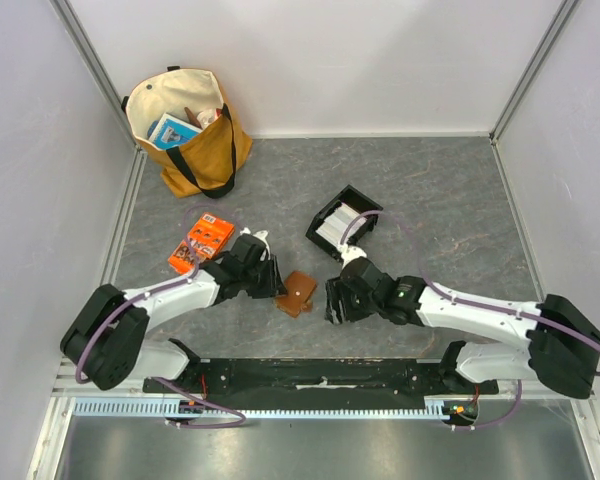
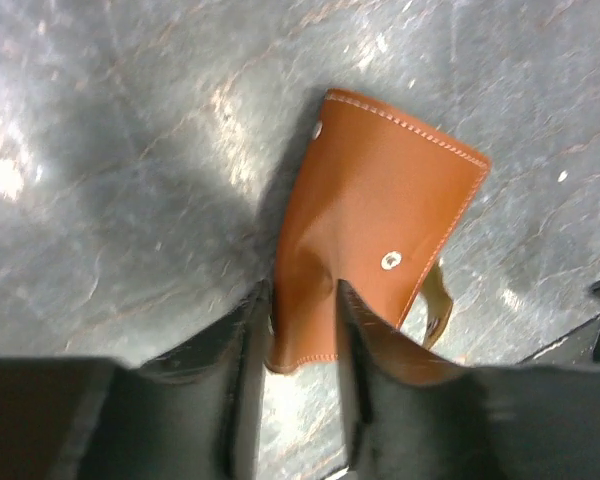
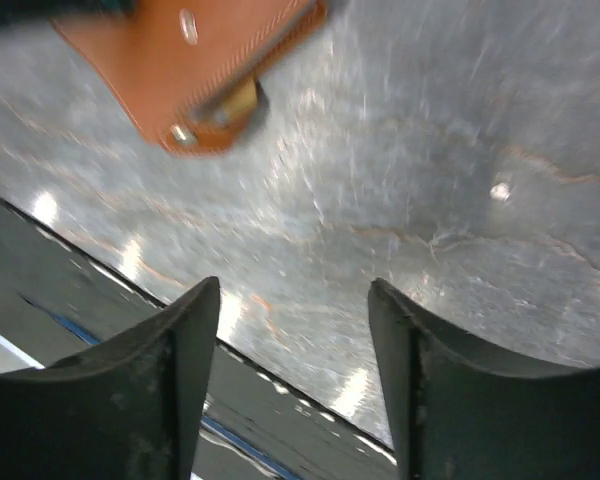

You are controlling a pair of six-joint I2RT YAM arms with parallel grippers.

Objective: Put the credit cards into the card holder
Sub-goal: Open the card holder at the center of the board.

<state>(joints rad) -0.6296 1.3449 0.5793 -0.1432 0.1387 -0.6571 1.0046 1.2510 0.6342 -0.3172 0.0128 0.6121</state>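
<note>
The tan-brown card holder (image 1: 298, 292) lies on the grey table between my two grippers. In the left wrist view the card holder (image 2: 380, 190) shows two snap studs, and its strap hangs off the right side. My left gripper (image 2: 302, 292) is partly open at the holder's left edge, and the leather dents between the fingers. In the top view the left gripper (image 1: 273, 283) is at the holder's left side. My right gripper (image 3: 293, 300) is open and empty, just right of the holder (image 3: 190, 60) and low over the table's near edge. White credit cards (image 1: 338, 226) stand in the black tray.
The black tray (image 1: 363, 198) sits behind the right gripper. An orange printed packet (image 1: 201, 243) lies left of the left gripper. A tan tote bag (image 1: 202, 150) stands at the back left. The black base rail (image 1: 320, 372) runs along the near edge.
</note>
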